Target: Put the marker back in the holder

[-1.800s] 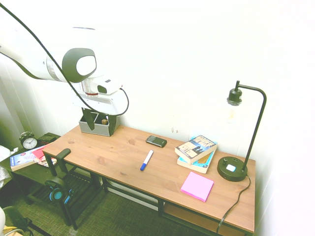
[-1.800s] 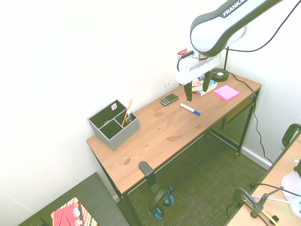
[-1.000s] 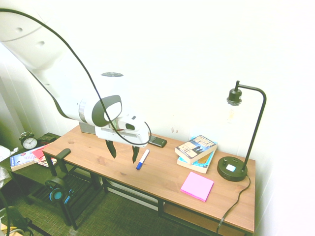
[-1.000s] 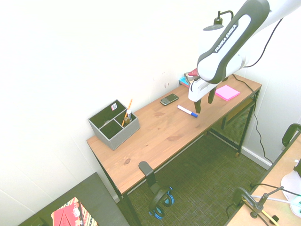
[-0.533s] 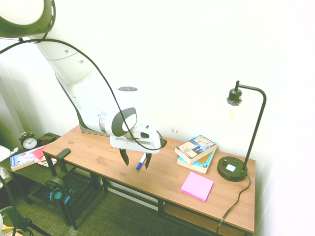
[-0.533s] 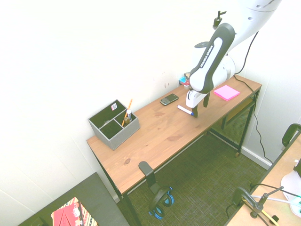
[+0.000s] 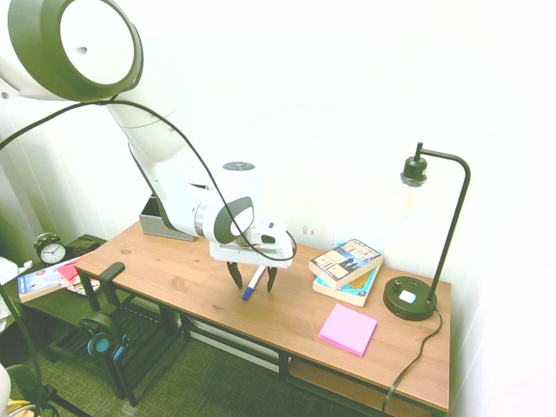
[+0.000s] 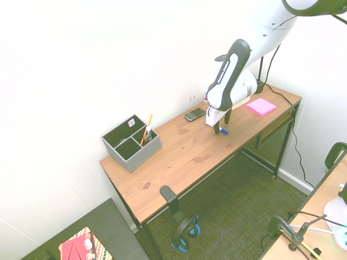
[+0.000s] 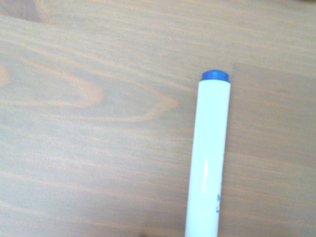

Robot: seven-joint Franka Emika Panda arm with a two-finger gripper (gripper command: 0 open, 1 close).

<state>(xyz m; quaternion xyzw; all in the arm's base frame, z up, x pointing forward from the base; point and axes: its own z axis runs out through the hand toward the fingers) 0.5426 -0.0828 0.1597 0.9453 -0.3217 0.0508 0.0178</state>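
Where the first exterior view looks down on the desk (image 7: 182, 278), the gripper (image 7: 252, 283) points down with fingers spread either side of the marker (image 7: 253, 282), which seems to lie flat. The second exterior view puts the holder (image 8: 132, 146) well apart. In the wrist view the marker (image 9: 208, 158) rests on wood.

marker (image 7: 254, 281): white body, blue cap | worktop (image 7: 174, 269): brown wood grain is shown | holder (image 8: 132, 143): grey | sticky pad (image 7: 347, 329): pink | lamp (image 7: 424, 245): black | phone (image 8: 194, 114): black | arm (image 8: 230, 70): white with black parts | top book (image 7: 346, 261): printed cover over a blue one
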